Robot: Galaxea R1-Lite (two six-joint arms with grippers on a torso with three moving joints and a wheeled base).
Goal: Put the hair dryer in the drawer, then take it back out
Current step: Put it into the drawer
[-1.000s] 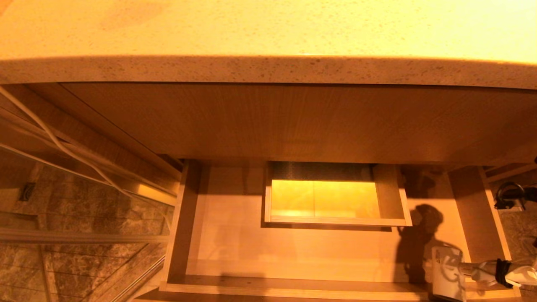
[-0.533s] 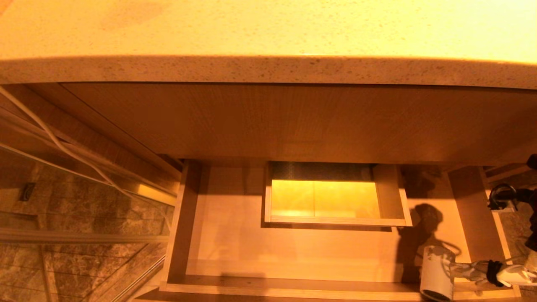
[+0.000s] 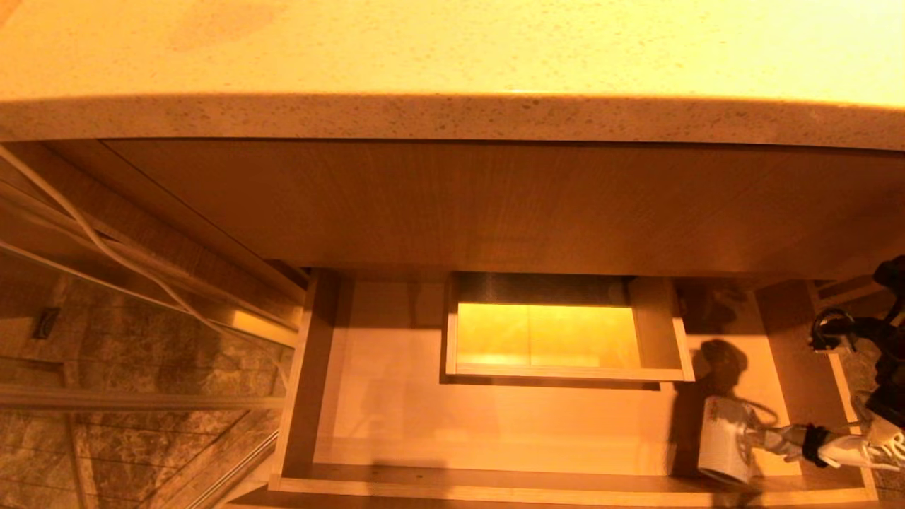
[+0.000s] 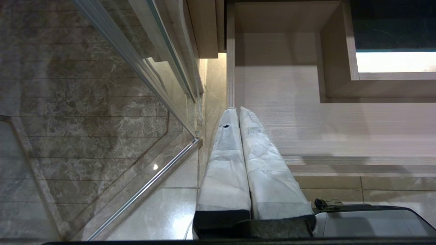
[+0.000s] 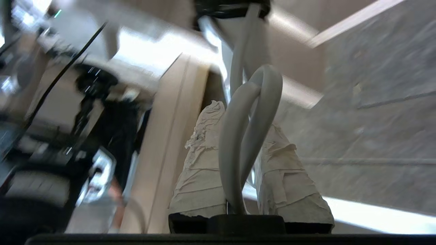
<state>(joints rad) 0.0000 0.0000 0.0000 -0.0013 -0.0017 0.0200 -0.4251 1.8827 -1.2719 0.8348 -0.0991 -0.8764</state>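
While my right gripper (image 5: 238, 149) stays pinched on the looped white cord (image 5: 250, 129) of the hair dryer (image 3: 725, 440), the dryer hangs over the near right corner of the open drawer (image 3: 396, 396), just beside its front rail. I should lower it slowly onto the floor right of the boxed cutout (image 3: 558, 332) (the dangling body may swing), releasing only once it rests. My left gripper (image 4: 238, 114), pressed together, idles outside the drawer's left wall.

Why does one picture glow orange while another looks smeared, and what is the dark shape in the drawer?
Head view: warm light tints everything amber; the hair dryer casts that dark shadow on the drawer floor. Right wrist view: motion blur smears the background. Left wrist view: sharp and neutral.
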